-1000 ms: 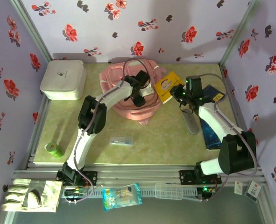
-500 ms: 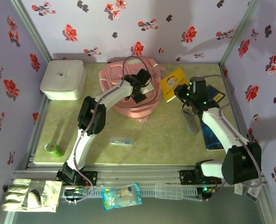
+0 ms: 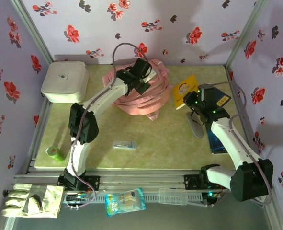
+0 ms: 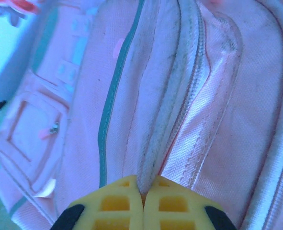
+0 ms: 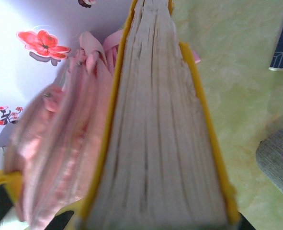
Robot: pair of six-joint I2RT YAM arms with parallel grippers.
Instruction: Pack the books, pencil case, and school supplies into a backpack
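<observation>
The left jaws are pinching shut on a zipper fold of the pink backpack (image 3: 146, 103) at the far middle of the tabletop (image 3: 165, 143); the right jaws are clamping the yellow book (image 3: 185, 91), tilted just beside it.

White rounded box (image 3: 64, 82) sits at the far-left corner of the table (image 3: 165, 148). Along the near rail (image 3: 146, 179), left to right: pale gloves (image 3: 32, 200), blue-white bag (image 3: 125, 201), and what appears to be a clear plastic tray (image 3: 172, 196).
</observation>
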